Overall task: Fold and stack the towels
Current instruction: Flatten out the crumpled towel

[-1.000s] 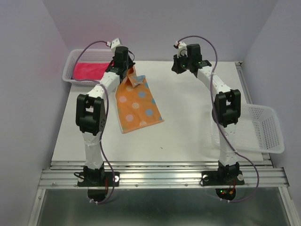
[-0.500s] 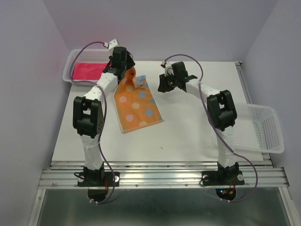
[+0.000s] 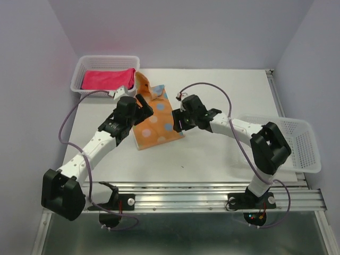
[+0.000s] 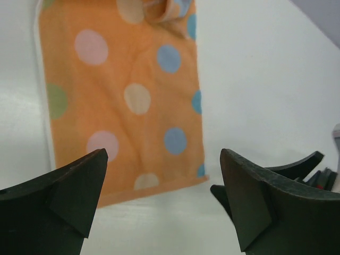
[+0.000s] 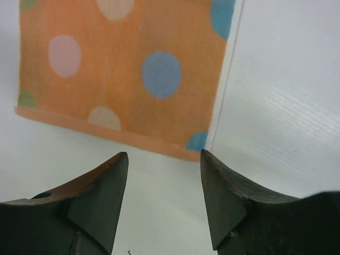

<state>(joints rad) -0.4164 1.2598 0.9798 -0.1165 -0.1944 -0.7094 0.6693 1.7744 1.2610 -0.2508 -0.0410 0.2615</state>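
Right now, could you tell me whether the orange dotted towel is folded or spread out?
Spread out: the orange dotted towel lies flat on the table, dots showing along its length; only its far end is rumpled.

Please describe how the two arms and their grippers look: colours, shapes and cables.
The left arm and right arm have white links with bulky black joints. A thin purple cable runs along each. The left gripper and right gripper have dark, wedge-shaped fingers with pointed tips.
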